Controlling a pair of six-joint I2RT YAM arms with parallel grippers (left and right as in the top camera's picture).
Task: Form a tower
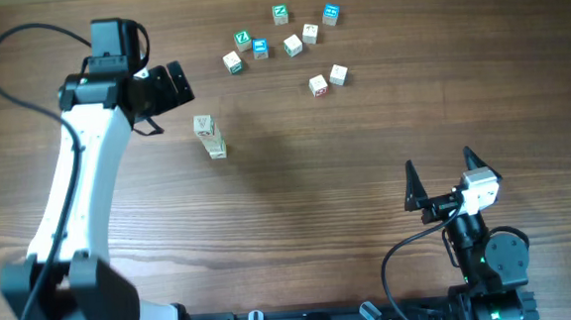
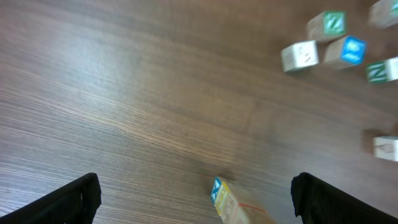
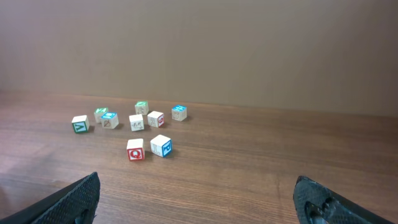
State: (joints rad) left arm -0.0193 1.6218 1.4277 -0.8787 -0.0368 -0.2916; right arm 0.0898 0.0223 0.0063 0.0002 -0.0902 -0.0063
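Tower (image 1: pixel 209 137) is seen standing mid-table, just beside L gripper (image 1: pixel 170 105), whose fingers are spread fully w/ nothing held. R gripper (image 1: pixel 443 175) is likewise wide open, empty. Probably a loose cube (image 1: pixel 233 62) is to be fetched next: it should be gripped squarely, lowered straight & released gently, so tower isn't nudged.

On the worktop (image 1: pixel 345 156), the tower (image 1: pixel 208 137) stands left of centre, with the left hand (image 1: pixel 170 103) just behind it and to its left, a scatter of loose cubes (image 1: pixel 292 45) lying farther back to its right, and the right hand (image 1: pixel 440 162) well apart at the near right.
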